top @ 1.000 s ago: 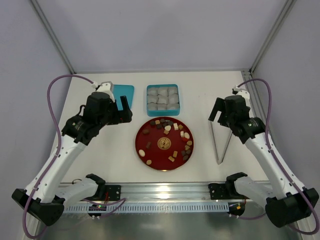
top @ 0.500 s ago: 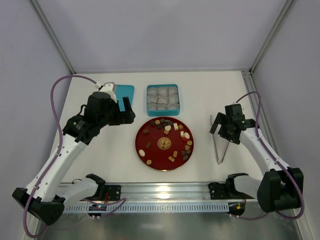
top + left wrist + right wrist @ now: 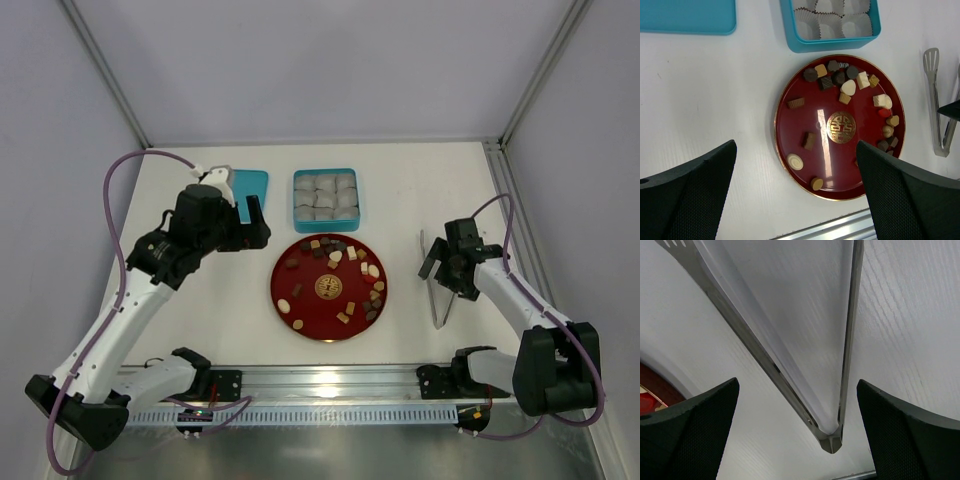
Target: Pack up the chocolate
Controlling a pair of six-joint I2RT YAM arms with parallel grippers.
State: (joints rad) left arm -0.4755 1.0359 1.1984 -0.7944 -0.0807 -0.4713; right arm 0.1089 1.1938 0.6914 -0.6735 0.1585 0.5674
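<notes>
Many small chocolates (image 3: 343,262), dark brown, light brown and cream, lie on a round red plate (image 3: 305,295); in the left wrist view they (image 3: 840,80) crowd the plate's (image 3: 790,130) far and right side. A teal box (image 3: 325,200) of white paper cups stands behind the plate. Metal tongs (image 3: 437,295) lie to the plate's right. My left gripper (image 3: 250,222) is open and empty, high above the plate's left. My right gripper (image 3: 446,272) is open low over the tongs (image 3: 790,370), one finger on each side of their hinged end, not touching.
A teal lid (image 3: 248,186) lies flat left of the box, also in the left wrist view (image 3: 687,17). An aluminium rail (image 3: 330,378) runs along the table's near edge. Frame posts stand at the back corners.
My right arm has dropped and drawn in towards the tongs, coming down over them. The left arm shifted slightly right, then held still.
</notes>
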